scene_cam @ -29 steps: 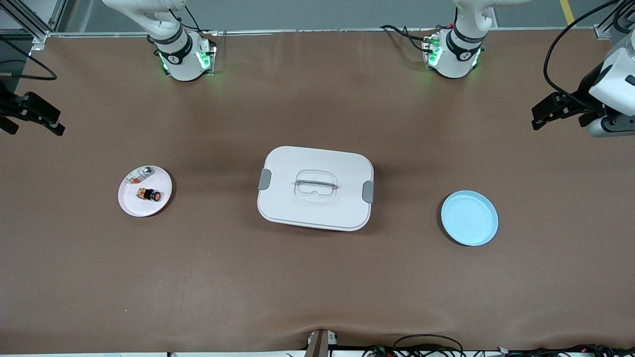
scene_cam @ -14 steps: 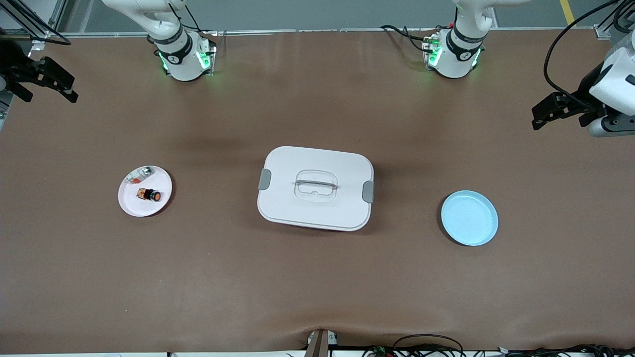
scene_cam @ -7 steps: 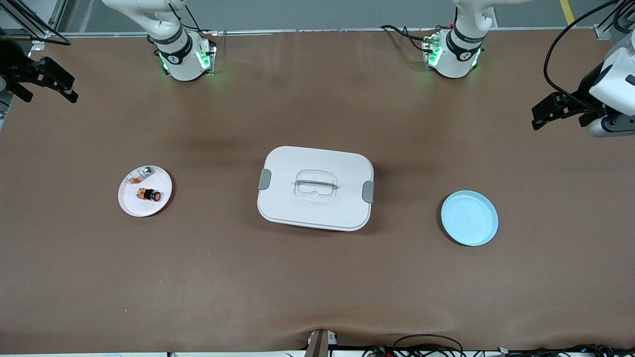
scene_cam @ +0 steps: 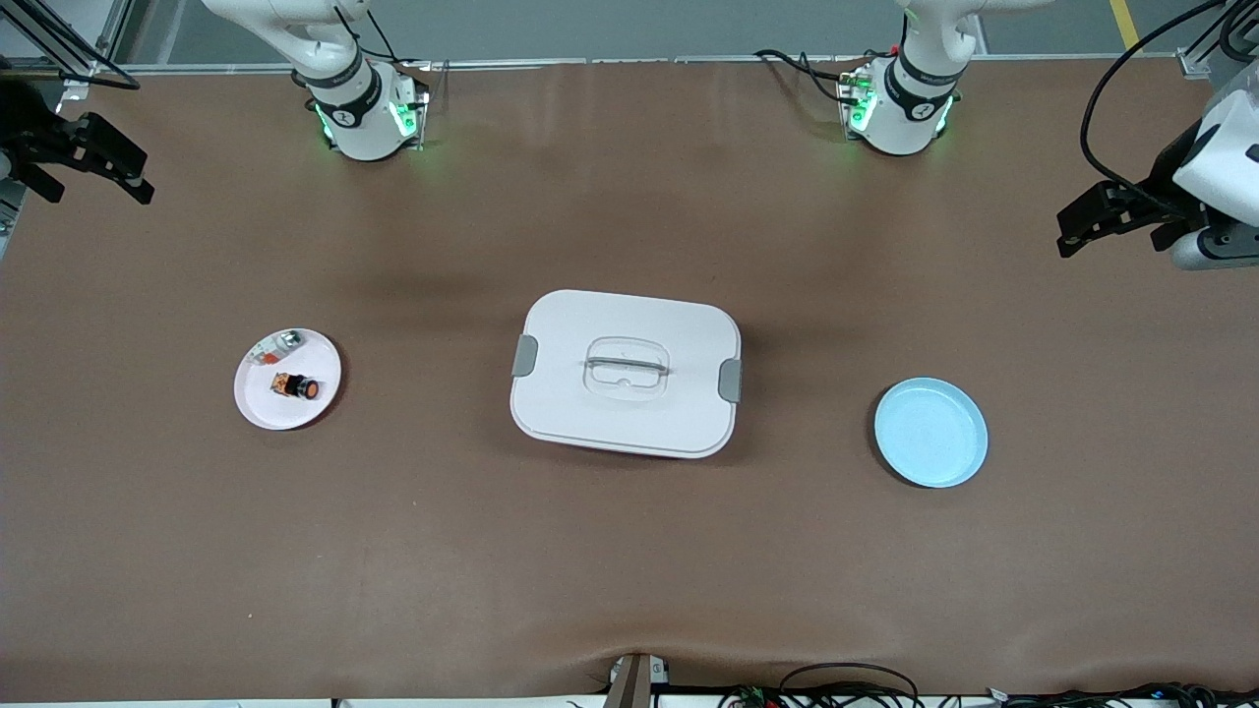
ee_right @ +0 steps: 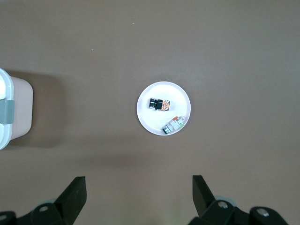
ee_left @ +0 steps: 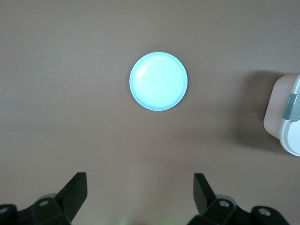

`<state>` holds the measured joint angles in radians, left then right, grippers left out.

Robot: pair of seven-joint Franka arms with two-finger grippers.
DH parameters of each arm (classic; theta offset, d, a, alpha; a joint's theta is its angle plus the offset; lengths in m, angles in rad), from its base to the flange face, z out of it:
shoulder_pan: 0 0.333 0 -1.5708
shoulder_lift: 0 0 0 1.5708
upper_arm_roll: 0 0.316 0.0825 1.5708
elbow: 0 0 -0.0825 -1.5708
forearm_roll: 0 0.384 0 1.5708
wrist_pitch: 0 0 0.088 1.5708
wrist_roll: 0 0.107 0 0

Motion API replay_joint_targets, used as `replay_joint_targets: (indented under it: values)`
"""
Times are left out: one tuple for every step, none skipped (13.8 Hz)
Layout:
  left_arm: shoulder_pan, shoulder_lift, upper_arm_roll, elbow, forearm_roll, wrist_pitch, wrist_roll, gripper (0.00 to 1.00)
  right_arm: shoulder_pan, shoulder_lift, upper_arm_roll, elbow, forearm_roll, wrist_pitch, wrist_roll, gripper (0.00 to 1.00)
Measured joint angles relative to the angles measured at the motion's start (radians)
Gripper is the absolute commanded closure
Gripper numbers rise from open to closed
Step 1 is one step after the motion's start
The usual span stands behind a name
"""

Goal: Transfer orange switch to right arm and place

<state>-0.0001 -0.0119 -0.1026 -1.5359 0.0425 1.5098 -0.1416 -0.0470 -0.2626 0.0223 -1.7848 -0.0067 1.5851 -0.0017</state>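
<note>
The orange switch lies on its side on a small white plate toward the right arm's end of the table. The right wrist view shows the orange switch on that plate from high above. My right gripper hangs open and empty over the table's edge at that end, well apart from the plate; its jaws frame bare table. My left gripper hangs open and empty over the other end, with nothing between its jaws.
A small silver-and-clear part shares the white plate. A white lidded box with grey latches sits mid-table. A light blue plate lies toward the left arm's end and also shows in the left wrist view.
About two seconds ago my right gripper hung closer to the white plate's row; it swung toward the bases' side of the table and has held still since. The left arm has barely shifted.
</note>
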Motion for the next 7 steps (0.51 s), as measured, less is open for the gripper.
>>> replay_joint_targets:
  values:
    - [0.0,0.0,0.0,0.0,0.0,0.0,0.0,0.0,0.0,0.0,0.0,0.0,0.0,0.0,0.0,0.0]
    - [0.0,0.0,0.0,0.0,0.0,0.0,0.0,0.0,0.0,0.0,0.0,0.0,0.0,0.0,0.0,0.0]
    - [0.0,0.0,0.0,0.0,0.0,0.0,0.0,0.0,0.0,0.0,0.0,0.001,0.0,0.0,0.0,0.0]
    - [0.0,0.001,0.0,0.0,0.0,0.0,0.0,0.0,0.0,0.0,0.0,0.002,0.0,0.0,0.0,0.0]
    - [0.0,0.002,0.0,0.0,0.0,0.0,0.0,0.0,0.0,0.0,0.0,0.002,0.0,0.0,0.0,0.0]
    - [0.0,0.005,0.0,0.0,0.0,0.0,0.0,0.0,0.0,0.0,0.0,0.003,0.0,0.0,0.0,0.0]
    - [0.0,0.007,0.0,0.0,0.0,0.0,0.0,0.0,0.0,0.0,0.0,0.004,0.0,-0.001,0.0,0.0]
